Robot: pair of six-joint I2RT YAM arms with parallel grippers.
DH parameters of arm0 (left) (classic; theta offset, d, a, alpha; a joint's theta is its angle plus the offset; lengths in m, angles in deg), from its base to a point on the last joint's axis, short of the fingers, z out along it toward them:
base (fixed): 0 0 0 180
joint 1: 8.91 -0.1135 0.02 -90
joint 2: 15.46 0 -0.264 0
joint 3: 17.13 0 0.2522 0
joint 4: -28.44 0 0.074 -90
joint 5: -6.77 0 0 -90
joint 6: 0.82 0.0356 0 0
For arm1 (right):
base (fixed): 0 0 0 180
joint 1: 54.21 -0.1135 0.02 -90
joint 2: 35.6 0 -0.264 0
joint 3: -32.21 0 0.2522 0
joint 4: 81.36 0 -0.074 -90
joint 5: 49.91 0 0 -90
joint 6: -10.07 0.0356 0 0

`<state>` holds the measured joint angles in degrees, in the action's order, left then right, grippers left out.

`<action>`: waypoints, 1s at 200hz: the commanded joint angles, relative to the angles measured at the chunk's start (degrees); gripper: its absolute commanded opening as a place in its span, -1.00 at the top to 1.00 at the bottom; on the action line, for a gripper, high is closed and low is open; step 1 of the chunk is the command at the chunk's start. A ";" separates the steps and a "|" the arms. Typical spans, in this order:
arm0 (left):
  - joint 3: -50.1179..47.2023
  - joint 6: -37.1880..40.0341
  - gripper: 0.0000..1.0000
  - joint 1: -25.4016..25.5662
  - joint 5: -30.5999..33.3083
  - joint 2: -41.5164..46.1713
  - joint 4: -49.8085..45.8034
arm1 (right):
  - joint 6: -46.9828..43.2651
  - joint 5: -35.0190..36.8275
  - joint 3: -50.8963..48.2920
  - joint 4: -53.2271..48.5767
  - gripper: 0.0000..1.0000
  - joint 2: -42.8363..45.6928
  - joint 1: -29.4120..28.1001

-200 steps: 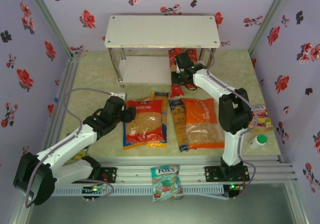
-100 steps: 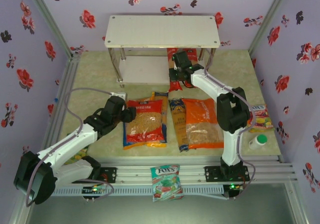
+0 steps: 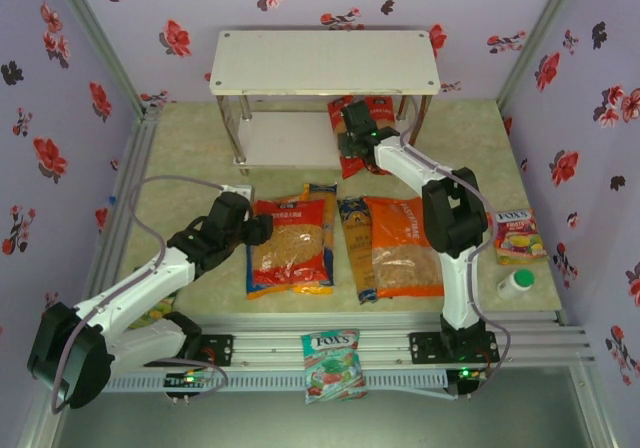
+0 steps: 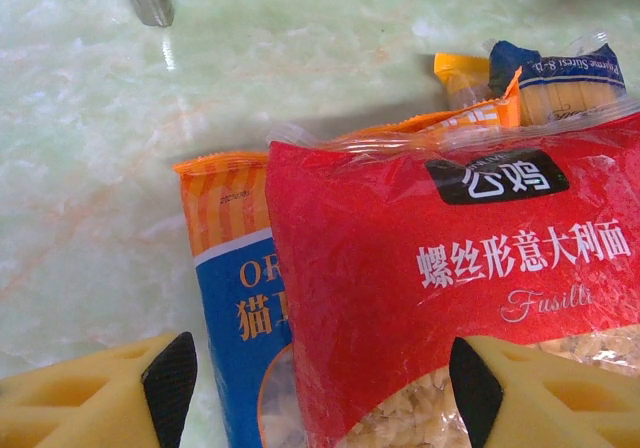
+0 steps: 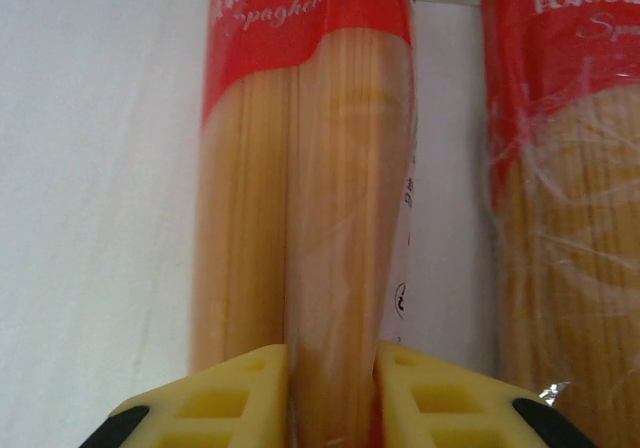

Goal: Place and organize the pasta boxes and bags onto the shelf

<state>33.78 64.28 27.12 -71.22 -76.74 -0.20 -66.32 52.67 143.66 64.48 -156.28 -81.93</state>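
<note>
Red spaghetti pack point(image 5: 300, 168), grasped by right gripper point(image 5: 332, 373), lies on lower shelf board point(image 5: 100, 218) beside second red pack point(image 5: 560, 218), likely for tidy rows; left gripper point(image 4: 322, 383) released over fusilli bag point(image 4: 450, 268).

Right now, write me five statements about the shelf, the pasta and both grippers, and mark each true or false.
1. The red spaghetti pack lies beside a second red pack on the lower board of the shelf. True.
2. The left gripper is shut on the red bag. False: its jaws stand open, empty.
3. The red bag overlaps the blue bag. True.
4. The orange bag stands on the shelf. False: it lies flat on the table.
5. The right gripper hangs over the blue bag. False: its fingers flank the red spaghetti pack.
</note>
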 commanded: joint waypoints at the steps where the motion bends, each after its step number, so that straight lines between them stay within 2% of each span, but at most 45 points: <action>1: 0.82 1.09 -0.43 0.28 1.28 0.54 -0.60 | 1.05 4.47 1.15 0.27 0.45 -1.50 0.39; 37: 0.82 1.00 -0.46 0.33 1.20 1.06 -1.22 | 2.61 3.21 0.30 -1.20 0.36 -1.39 0.39; 54: 0.82 1.00 -0.48 0.27 1.26 1.24 -1.47 | 3.24 2.43 -0.62 -1.32 0.16 -0.73 0.39; 77: 0.76 1.09 -0.49 0.27 1.19 1.51 -1.52 | 3.34 2.48 -1.55 -1.01 0.00 0.11 0.41; 134: -0.04 1.26 -0.51 0.27 0.99 3.18 -0.95 | 3.27 0.27 -3.77 0.74 -0.31 3.39 0.30; 165: -0.23 1.44 -0.51 0.36 0.66 3.43 -0.81 | 3.18 -0.19 -4.38 0.73 -0.32 4.89 0.24; 200: 0.40 3.03 -0.48 2.01 0.75 4.14 -1.12 | 2.13 0.86 -11.78 6.16 -0.34 11.79 -0.95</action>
<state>33.78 64.72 27.47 -71.24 -74.05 -0.81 -63.35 53.13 135.73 67.19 -150.75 -81.98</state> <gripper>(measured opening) 0.742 0.665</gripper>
